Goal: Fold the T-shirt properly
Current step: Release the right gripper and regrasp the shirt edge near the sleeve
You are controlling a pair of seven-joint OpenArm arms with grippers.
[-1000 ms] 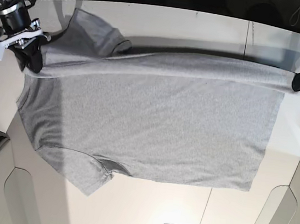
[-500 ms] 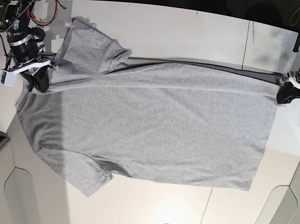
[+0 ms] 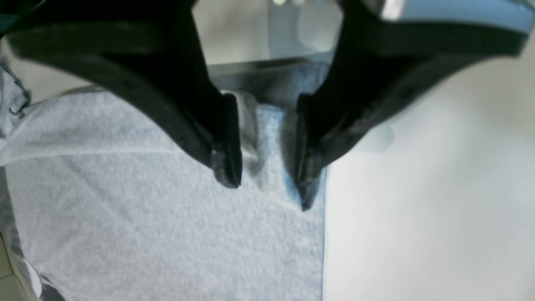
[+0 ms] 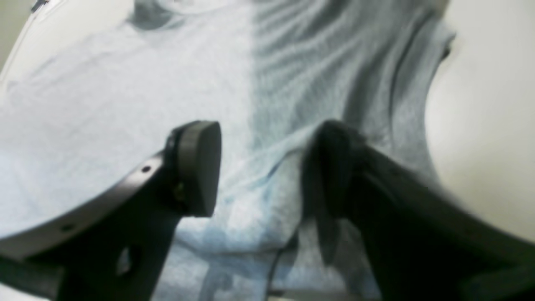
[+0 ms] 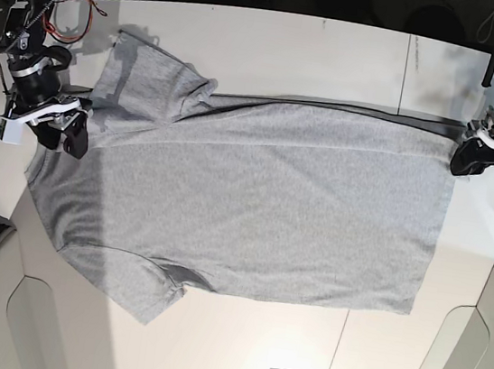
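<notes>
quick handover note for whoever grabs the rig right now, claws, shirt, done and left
Right claw: open, fingers straddling a raised fold near one end of the shirt.
Left claw: open at the opposite end, a raised bit of cloth between its fingers.
T-shirt: spread on the table, plain grey side up.
Done: a long strip along the far edge lies folded over.
Left: one sleeve sticks out at the near edge; body still wide, so likely more folds.
</notes>
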